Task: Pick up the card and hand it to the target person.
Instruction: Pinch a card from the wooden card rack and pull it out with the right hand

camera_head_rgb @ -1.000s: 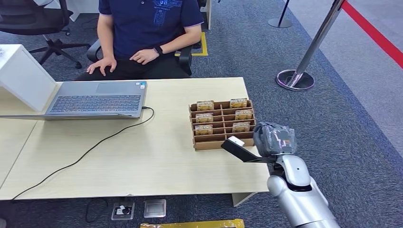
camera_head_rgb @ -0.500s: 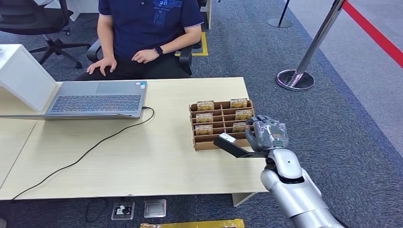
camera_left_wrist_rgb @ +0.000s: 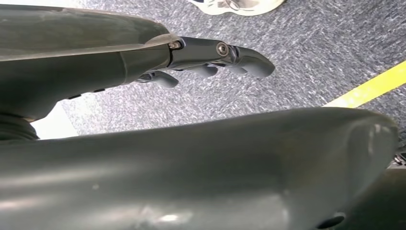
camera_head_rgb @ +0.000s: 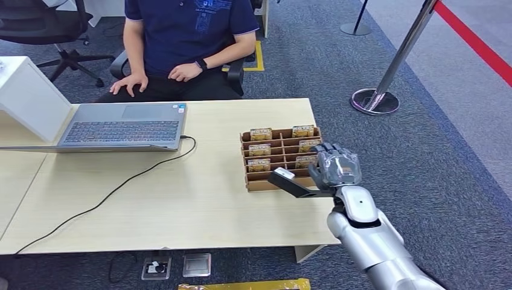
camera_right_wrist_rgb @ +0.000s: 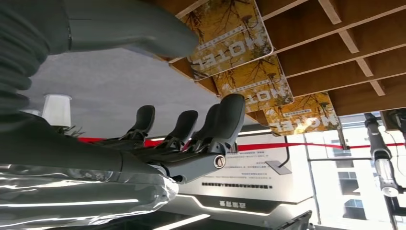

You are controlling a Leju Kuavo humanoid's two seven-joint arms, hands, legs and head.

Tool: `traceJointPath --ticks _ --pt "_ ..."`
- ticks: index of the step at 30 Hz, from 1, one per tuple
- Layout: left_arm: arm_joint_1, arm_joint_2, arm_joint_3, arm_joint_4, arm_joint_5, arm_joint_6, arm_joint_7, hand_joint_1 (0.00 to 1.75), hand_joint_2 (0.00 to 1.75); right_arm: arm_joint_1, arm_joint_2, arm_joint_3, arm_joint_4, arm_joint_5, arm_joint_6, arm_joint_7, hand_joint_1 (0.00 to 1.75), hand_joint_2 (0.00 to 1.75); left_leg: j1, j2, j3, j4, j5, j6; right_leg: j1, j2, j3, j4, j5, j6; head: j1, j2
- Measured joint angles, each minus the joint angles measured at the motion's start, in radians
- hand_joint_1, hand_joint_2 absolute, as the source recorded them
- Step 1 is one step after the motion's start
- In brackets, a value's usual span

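A brown slotted rack [camera_head_rgb: 265, 185] on the wooden table holds several yellow "HOTEL" cards [camera_head_rgb: 259, 149]. My right hand [camera_head_rgb: 336, 166] hovers at the rack's front right corner and holds nothing. Its fingers are spread and its thumb [camera_head_rgb: 290, 181] reaches across the rack's front wall. In the right wrist view the dark fingers [camera_right_wrist_rgb: 191, 129] lie just short of the right-column cards [camera_right_wrist_rgb: 253, 84], and I cannot tell whether they touch. My left hand [camera_left_wrist_rgb: 215, 57] hangs over the carpet with nothing in it. The person [camera_head_rgb: 187, 30] in a dark blue shirt sits behind the table.
An open laptop [camera_head_rgb: 124, 127] sits at the table's far left, with a black cable [camera_head_rgb: 121, 187] trailing toward the front edge. A white box [camera_head_rgb: 27, 96] stands beside it. A stanchion base [camera_head_rgb: 374, 101] and office chair [camera_head_rgb: 54, 30] stand on the carpet.
My right hand has moved left and forward from the table's right edge to the rack's front right corner. The person and the cards have not moved.
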Motion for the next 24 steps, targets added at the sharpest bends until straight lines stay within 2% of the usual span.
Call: traceJointPath --ticks 9,24 --pt "0.0 0.0 0.0 0.0 -0.001 0.007 -0.002 0.0 0.0 -0.027 0.002 0.015 0.041 0.006 -0.019 -0.003 0.72 1.75 0.0 0.0 0.0 0.0 0.0 0.0 0.0 0.0 0.0 0.0 0.0 0.0 0.0 0.0" --pt "0.0 0.0 0.0 0.0 -0.002 0.004 -0.004 0.0 0.0 -0.042 0.009 0.025 0.092 0.008 -0.029 -0.004 0.65 1.75 0.0 0.0 0.0 0.0 0.0 0.0 0.0 0.0 0.0 0.0 0.0 0.0 0.0 0.0"
